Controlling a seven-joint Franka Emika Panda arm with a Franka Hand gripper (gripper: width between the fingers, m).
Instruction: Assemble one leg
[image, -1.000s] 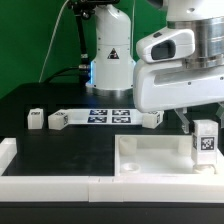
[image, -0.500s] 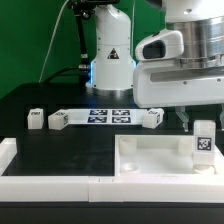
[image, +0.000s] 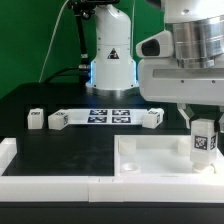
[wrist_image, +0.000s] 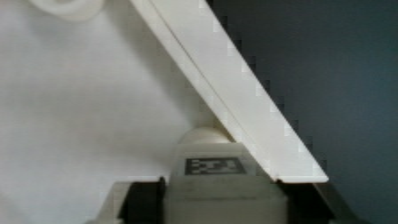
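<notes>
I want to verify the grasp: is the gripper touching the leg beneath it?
Touching. The wrist view shows the leg squeezed between both fingers of the gripper, with no gap.

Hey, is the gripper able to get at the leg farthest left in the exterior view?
Probably not yet. The gripper is shut on a second leg at the white tray part. The far-left leg has nothing touching or covering it, so once the jaws let go, the way looks free.

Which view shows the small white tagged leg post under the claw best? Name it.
Exterior view: the small white plastic tagged leg post shows full height, tag facing camera. The wrist view shows only its blurred tag face and rounded end.
</notes>
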